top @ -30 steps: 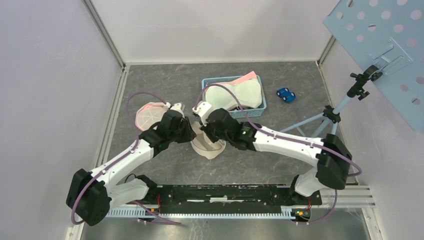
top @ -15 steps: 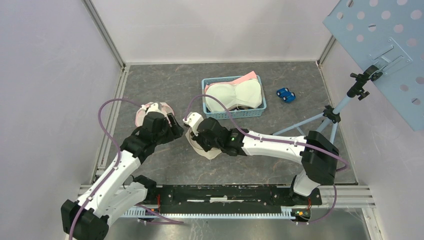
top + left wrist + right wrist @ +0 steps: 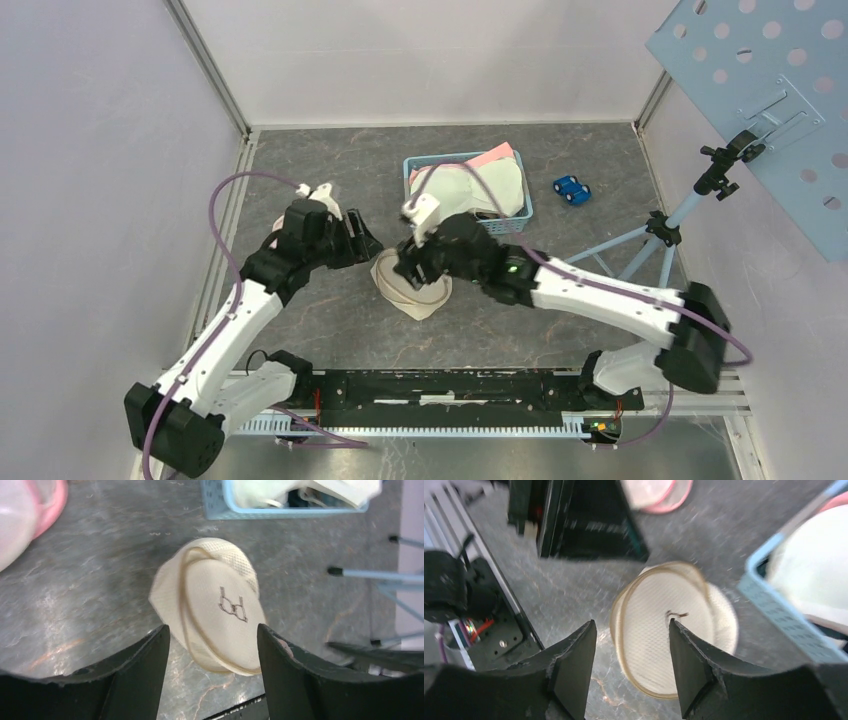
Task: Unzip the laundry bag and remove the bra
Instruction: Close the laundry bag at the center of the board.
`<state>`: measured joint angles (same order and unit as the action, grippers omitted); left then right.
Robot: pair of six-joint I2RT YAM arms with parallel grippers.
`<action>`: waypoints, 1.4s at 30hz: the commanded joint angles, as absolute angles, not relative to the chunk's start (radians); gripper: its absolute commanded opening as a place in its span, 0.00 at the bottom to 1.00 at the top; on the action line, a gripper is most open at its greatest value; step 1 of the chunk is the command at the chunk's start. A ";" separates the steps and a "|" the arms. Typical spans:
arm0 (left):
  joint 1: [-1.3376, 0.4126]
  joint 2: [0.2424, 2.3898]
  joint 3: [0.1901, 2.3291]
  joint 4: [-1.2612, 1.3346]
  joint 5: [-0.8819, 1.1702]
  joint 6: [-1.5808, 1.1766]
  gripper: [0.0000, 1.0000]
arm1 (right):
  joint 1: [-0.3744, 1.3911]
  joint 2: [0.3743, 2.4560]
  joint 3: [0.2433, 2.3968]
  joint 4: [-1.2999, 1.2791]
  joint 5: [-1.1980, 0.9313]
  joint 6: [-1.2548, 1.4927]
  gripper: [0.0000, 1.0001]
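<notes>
- Now, laundry bag (image 3: 415, 290) lies mid-frame on the surface (image 3: 330, 160), looking zipped, bra unseen.
- Right claw (image 3: 631, 625), spread and empty, hovers directly over it: nearer.
- Left claw (image 3: 212, 627), spread too, hangs just off its upper left.

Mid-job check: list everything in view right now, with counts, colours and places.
laundry bag: one, cream mesh, table centre
round pouch: one, pink-rimmed, left of the laundry bag
basket: one, light blue, behind the laundry bag
garments: count unclear, pale pile with a pink piece, in the basket
toy car: one, blue, right of the basket
tripod stand: one, pale blue and black, right edge
perforated panel: one, blue, top right
left gripper: one, black, open just off the laundry bag's upper left
right gripper: one, black, open over the laundry bag
</notes>
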<state>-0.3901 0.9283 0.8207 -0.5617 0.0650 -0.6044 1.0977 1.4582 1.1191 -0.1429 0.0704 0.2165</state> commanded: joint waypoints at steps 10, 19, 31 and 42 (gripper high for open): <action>-0.617 1.212 0.990 -0.587 0.144 -0.267 0.64 | 0.876 1.128 1.003 -0.188 0.032 0.244 0.65; -0.680 1.368 0.902 -0.598 0.027 -0.224 0.69 | 0.860 1.114 0.959 -0.186 0.029 0.248 0.68; -0.665 1.500 0.928 -0.646 -0.067 -0.230 0.77 | 0.852 1.107 0.952 -0.191 0.024 0.243 0.68; -0.636 1.557 1.043 -0.905 -0.193 -0.133 0.74 | 0.844 1.091 0.959 -0.215 0.029 0.209 0.68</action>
<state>-0.6418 1.5532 1.0351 -0.8070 -0.1314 -0.1989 0.8486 1.1183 0.9508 -0.2199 0.0288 0.2295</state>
